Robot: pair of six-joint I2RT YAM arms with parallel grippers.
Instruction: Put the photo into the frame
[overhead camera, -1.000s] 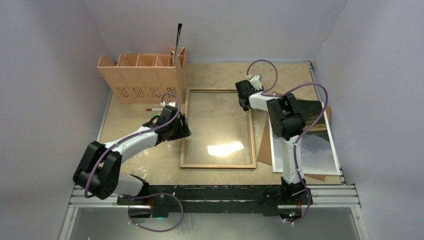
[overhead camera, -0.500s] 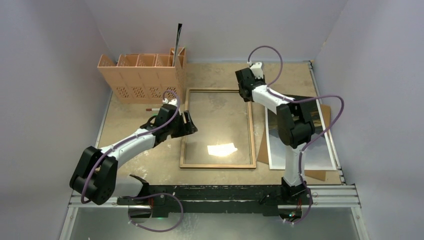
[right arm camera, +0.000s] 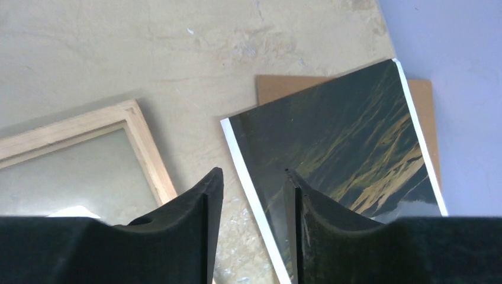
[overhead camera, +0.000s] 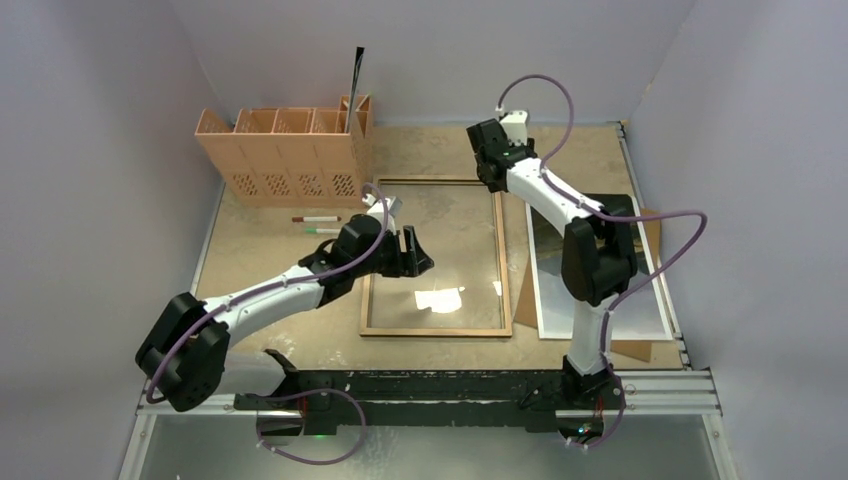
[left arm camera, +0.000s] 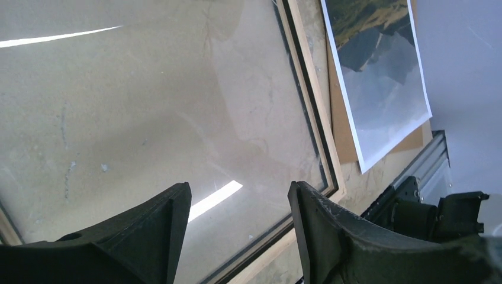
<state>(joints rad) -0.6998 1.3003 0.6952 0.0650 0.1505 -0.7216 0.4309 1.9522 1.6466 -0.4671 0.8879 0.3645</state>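
The frame (overhead camera: 505, 260) lies flat in the middle of the table with its light wood back up and its glass pane showing the table. The photo (overhead camera: 610, 290), a dark mountain print with a white border, lies to its right on a brown backing board (overhead camera: 522, 300). My left gripper (overhead camera: 418, 256) is open and empty, hovering over the pane's left half. The left wrist view shows it (left arm camera: 240, 195) above the glass, with the frame's edge (left arm camera: 317, 130) and the photo (left arm camera: 379, 71) beyond. My right gripper (overhead camera: 491, 178) is open and empty above the frame's far right corner. In the right wrist view it (right arm camera: 251, 177) hangs over the gap between the frame (right arm camera: 145, 148) and the photo (right arm camera: 343, 142).
A peach slotted rack (overhead camera: 285, 150) stands at the back left with a dark flat sheet (overhead camera: 356, 75) upright in it. Two markers (overhead camera: 316, 224) lie in front of the rack. A metal rail (overhead camera: 430, 390) runs along the near edge. Walls close in on three sides.
My left gripper has moved right from the frame's left edge to over the glass. My right arm has reached farther back, uncovering more of the photo.
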